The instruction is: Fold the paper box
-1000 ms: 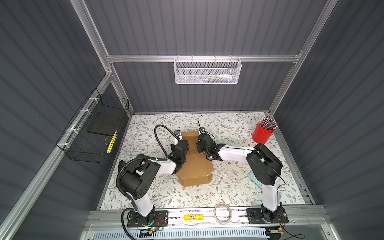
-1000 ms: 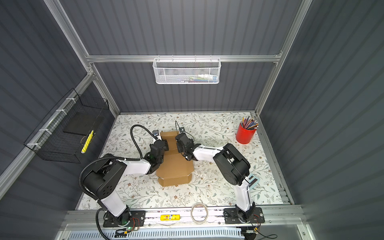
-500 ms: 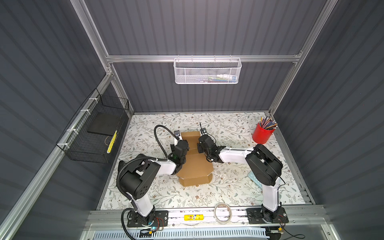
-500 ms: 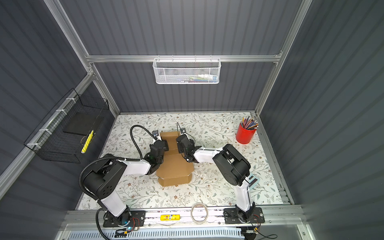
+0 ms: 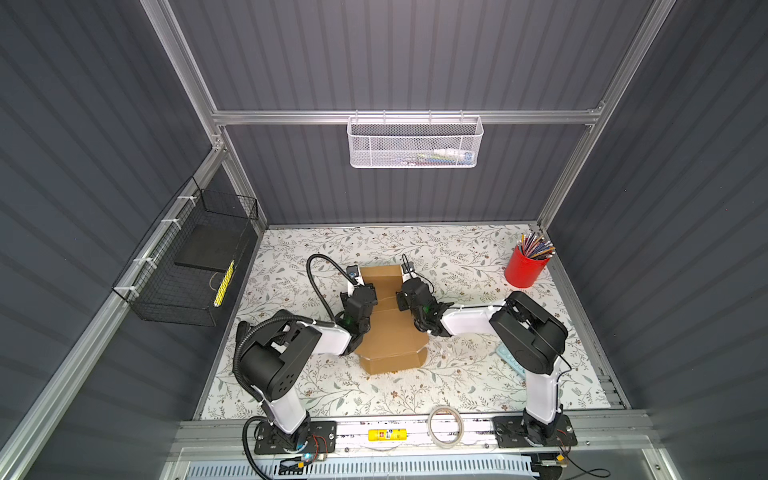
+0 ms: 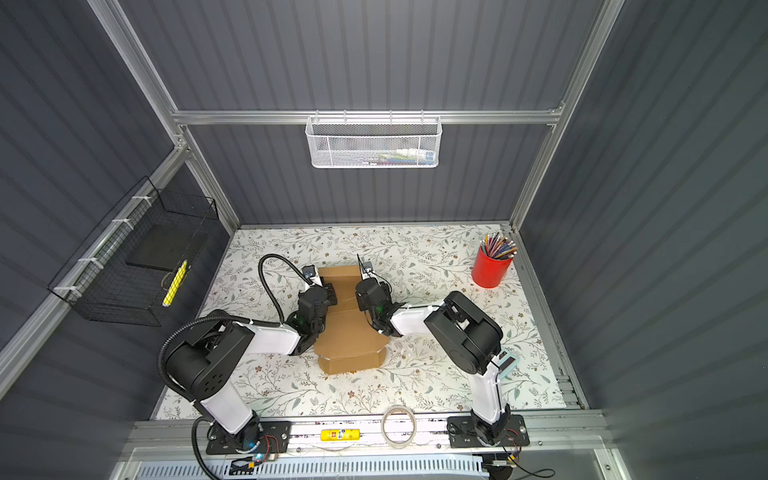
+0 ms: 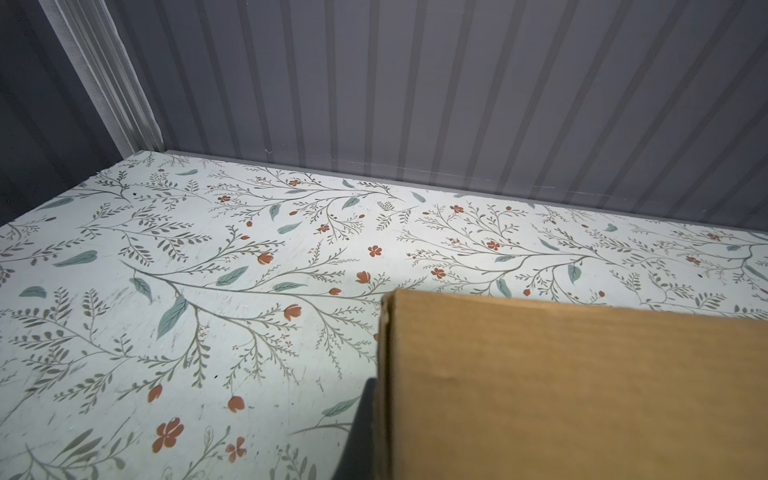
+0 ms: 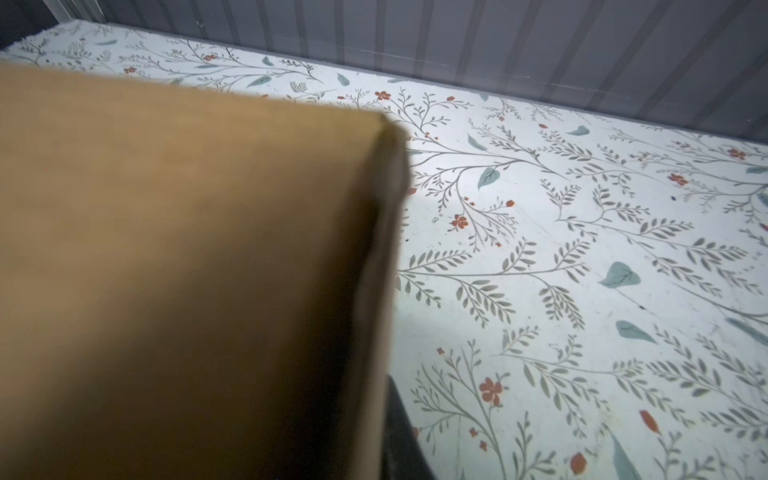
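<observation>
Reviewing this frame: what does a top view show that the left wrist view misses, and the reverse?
Only a top view: the left arm, the right arm, the red pencil cup, the tape roll, the white mesh basket. Only the left wrist view: the cut edge of the paper box close up, a dark left end effector finger beside it. Both: the paper box and the floral table.

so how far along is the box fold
Partly done: the far panel of the cardboard box looks raised. In hand: the left end effector pinches its side edge, the right end effector sits at the opposite edge. Still to do: the near flap lies flat, unclosed.
</observation>
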Controlling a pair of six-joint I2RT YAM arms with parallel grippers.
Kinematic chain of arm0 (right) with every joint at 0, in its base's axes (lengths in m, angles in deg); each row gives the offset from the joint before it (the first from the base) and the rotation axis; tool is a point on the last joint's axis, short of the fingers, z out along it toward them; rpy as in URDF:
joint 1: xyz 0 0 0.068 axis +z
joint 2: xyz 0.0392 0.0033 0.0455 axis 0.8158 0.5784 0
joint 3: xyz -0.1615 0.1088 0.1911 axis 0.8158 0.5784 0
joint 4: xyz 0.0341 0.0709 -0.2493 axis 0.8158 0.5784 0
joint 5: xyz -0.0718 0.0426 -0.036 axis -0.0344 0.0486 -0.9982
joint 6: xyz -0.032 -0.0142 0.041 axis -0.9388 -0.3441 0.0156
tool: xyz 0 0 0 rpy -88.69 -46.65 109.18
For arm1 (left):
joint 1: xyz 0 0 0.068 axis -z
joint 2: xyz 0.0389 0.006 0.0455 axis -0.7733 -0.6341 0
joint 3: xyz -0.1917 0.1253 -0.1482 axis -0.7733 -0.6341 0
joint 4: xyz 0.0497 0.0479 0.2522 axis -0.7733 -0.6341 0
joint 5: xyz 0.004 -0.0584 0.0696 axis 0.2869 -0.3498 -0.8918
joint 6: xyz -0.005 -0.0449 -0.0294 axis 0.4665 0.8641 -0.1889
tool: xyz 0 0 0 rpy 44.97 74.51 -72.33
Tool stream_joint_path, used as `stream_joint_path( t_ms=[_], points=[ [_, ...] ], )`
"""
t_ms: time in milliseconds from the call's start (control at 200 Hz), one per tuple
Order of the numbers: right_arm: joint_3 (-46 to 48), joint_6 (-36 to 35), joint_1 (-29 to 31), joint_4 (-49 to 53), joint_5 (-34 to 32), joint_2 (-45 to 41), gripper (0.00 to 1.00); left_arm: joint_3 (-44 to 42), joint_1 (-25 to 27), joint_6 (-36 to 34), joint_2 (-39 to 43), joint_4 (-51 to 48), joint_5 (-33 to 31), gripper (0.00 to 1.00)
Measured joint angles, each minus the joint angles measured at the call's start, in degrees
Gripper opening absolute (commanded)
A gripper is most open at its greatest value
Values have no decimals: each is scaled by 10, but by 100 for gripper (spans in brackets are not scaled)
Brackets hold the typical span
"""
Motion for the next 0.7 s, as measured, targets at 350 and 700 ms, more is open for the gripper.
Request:
stream_joint_path(
  t_ms=[350, 700],
  points=[
    [6, -14, 0, -35, -16, 0, 36, -11, -3, 1, 0, 19, -6, 0],
    [8, -43, 0, -45, -30, -7, 44, -11, -4, 1, 0, 19, -9, 0]
  ],
)
